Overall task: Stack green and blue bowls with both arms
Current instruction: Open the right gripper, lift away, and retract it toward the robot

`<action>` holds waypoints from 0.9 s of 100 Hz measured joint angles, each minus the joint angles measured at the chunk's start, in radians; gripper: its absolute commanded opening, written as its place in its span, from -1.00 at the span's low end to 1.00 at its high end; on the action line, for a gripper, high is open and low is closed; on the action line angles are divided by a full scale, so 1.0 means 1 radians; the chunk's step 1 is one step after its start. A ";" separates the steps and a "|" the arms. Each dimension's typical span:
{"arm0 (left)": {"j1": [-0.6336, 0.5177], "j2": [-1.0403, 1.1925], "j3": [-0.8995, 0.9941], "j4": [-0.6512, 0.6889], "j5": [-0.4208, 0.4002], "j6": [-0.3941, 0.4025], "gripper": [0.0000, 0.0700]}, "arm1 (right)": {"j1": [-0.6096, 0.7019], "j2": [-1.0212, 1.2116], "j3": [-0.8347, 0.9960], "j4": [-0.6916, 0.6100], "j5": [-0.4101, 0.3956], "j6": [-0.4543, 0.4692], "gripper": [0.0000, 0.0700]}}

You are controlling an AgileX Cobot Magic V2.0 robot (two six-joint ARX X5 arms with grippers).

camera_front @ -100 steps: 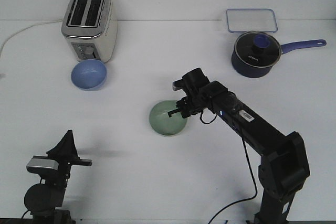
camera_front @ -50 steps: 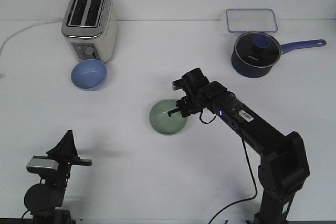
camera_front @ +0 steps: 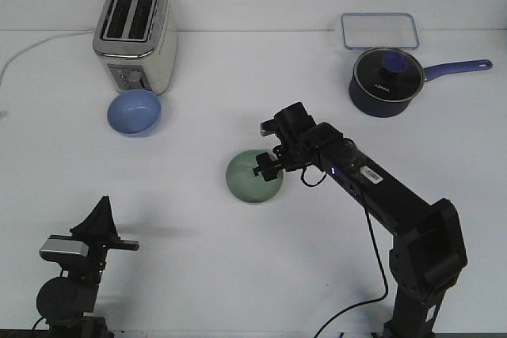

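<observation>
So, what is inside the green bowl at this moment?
The right gripper reaches over the green bowl at its right rim, fingertips dipping inside. Otherwise only bare green interior shows. The part beneath the gripper is covered, so I cannot tell what is there.

The green bowl (camera_front: 252, 179) sits upright under my right pincer (camera_front: 264, 169), a small, smooth, pale sage round; my fingertips reach over its right rim, though I cannot tell if they touch it. The blue bowl (camera_front: 134, 112), light periwinkle and equal in size, stands upright well away to the far left of that pincer.
</observation>
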 measured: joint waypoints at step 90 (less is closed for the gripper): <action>0.000 0.000 0.000 0.000 0.000 0.000 -0.97 | -0.276 -0.309 0.000 -0.085 -0.025 -0.104 0.57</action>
